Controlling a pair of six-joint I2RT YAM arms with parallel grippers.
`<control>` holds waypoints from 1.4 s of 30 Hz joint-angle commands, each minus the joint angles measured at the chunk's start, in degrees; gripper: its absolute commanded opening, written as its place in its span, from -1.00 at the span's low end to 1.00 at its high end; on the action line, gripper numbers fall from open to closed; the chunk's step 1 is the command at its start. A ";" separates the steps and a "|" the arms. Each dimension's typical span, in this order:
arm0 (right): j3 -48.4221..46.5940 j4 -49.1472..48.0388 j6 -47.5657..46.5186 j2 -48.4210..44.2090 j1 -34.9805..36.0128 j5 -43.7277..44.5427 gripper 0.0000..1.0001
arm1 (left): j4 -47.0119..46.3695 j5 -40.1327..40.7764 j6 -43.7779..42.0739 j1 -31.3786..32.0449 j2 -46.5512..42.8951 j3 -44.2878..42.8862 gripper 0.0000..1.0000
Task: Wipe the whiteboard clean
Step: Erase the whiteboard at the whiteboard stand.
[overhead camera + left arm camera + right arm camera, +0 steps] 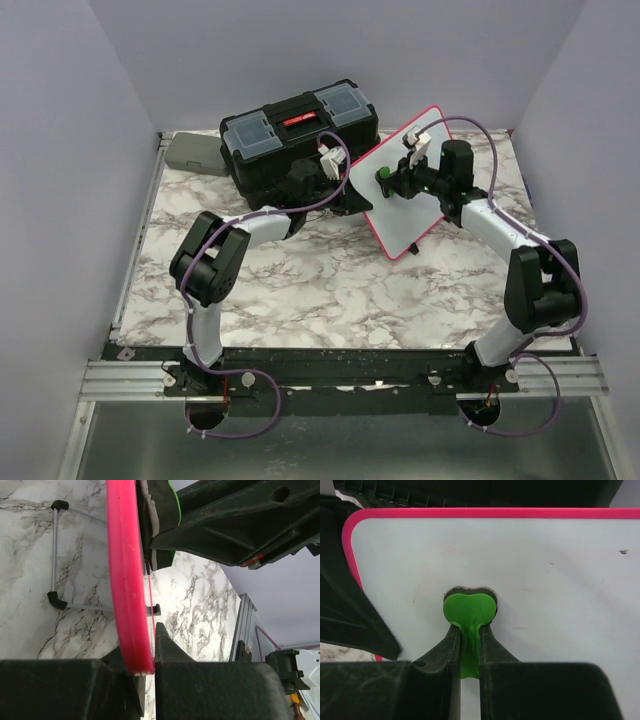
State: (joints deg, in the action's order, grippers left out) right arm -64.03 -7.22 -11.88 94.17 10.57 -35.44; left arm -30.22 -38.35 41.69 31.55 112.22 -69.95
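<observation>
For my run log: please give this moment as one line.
left gripper shut on whiteboard frame | right gripper shut on green eraser | pad against board | faint marks only

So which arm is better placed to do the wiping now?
Right. The right claw holds the green eraser against the whiteboard, while the left claw is busy clamping its pink frame.

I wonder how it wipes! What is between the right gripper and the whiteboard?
A green eraser, pinched in the right gripper, with its dark pad against the whiteboard. The right wrist view shows it best.
</observation>
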 commanded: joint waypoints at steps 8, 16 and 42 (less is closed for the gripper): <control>-10.19 0.90 7.69 9.91 -7.84 19.26 -0.99 | 2.09 -7.69 0.23 2.64 0.45 -0.98 -1.00; -8.35 3.05 3.72 12.70 -13.59 11.62 -0.99 | 1.22 -7.85 0.57 2.64 0.80 -0.68 -1.00; -2.85 2.38 -0.42 12.07 -20.42 -3.45 -0.99 | 1.83 -7.79 0.44 2.64 0.98 -1.39 -1.00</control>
State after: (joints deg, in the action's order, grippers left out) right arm -66.32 -8.73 -7.35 104.55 -10.26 -32.60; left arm -29.80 -38.70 41.36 32.27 112.31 -70.37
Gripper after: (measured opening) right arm 0.133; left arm 0.044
